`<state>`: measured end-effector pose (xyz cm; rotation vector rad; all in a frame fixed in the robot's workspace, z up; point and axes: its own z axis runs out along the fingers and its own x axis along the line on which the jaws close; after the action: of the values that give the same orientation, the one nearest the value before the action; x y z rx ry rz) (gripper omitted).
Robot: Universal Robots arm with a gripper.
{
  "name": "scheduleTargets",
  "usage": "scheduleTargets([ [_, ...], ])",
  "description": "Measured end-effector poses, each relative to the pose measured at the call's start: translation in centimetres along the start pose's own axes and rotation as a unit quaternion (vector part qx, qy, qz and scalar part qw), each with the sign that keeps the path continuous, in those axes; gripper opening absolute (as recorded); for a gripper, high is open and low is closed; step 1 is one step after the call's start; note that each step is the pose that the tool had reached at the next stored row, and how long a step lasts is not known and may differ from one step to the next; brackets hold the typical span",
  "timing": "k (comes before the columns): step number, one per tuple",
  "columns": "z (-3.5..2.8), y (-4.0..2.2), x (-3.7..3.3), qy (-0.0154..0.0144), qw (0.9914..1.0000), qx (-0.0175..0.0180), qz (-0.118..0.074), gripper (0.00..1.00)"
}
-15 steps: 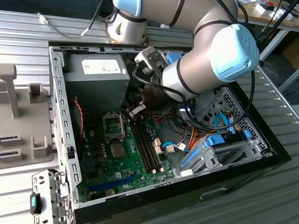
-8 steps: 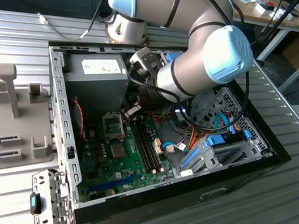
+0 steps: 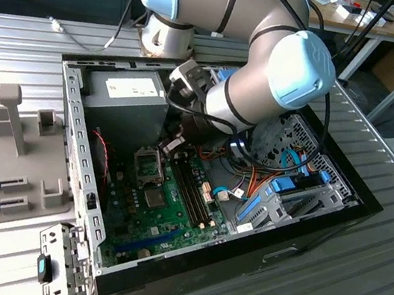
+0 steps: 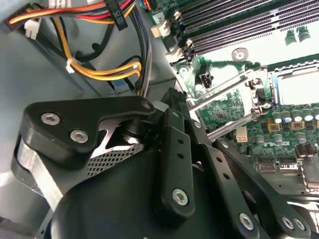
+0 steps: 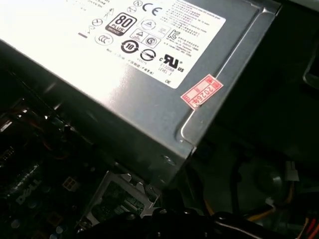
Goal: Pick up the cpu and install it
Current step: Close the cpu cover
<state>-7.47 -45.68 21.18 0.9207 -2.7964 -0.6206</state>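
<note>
hand: inside the case, just beside the socket
grip: cannot tell
socket: frame raised, a cpu visible in it

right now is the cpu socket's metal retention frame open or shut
Open: in the second wrist view the silver metal retention frame is swung up off the square socket on the green motherboard.

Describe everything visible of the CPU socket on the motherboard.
The CPU socket sits on the green motherboard, inside the open computer case, below the grey power supply in the exterior view. It is a square, metal-framed seat. In the second wrist view its silvery load frame stands swung up beside the pale CPU in the socket, with a thin lever rod along it. The gripper hangs just beside it.
</note>
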Motion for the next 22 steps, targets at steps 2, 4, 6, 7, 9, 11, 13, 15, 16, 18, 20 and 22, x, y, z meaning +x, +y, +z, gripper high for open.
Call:
scheduleTargets([
  [2, -0.16, 0.05, 0.04, -0.0017, 1.0, -0.0019, -0.001, 0.11],
  [4, -0.21, 0.0, 0.13, -0.0041, 0.99998, -0.0053, -0.002, 0.11],
  [6, -0.29, -0.18, 0.33, -0.0074, 0.99991, -0.0103, -0.004, 0.11],
  [7, -0.34, -0.26, 0.43, -0.0083, 0.99988, -0.012, -0.005, 0.11],
  [9, -0.41, -0.43, 0.6, -0.0102, 0.9998, -0.0153, -0.007, 0.11],
  [11, -0.54, -0.69, 0.84, -0.0137, 0.99962, -0.0214, -0.011, 0.11],
  [13, -0.63, -0.85, 0.99, -0.0164, 0.99944, -0.026, -0.013, 0.11],
  [15, -0.75, -1.07, 1.19, -0.0189, 0.99922, -0.0307, -0.016, 0.11],
  [16, -0.8, -1.16, 1.27, -0.0198, 0.99914, -0.0323, -0.017, 0.11],
  [18, -0.91, -1.32, 1.44, -0.024, 0.9988, -0.0383, -0.019, 0.11],
  [20, -1.11, -1.29, 1.5, -0.0253, 0.99868, -0.0399, -0.02, 0.11],
  [22, -1.32, -1.25, 1.54, -0.0263, 0.9986, -0.0411, -0.02, 0.11],
])
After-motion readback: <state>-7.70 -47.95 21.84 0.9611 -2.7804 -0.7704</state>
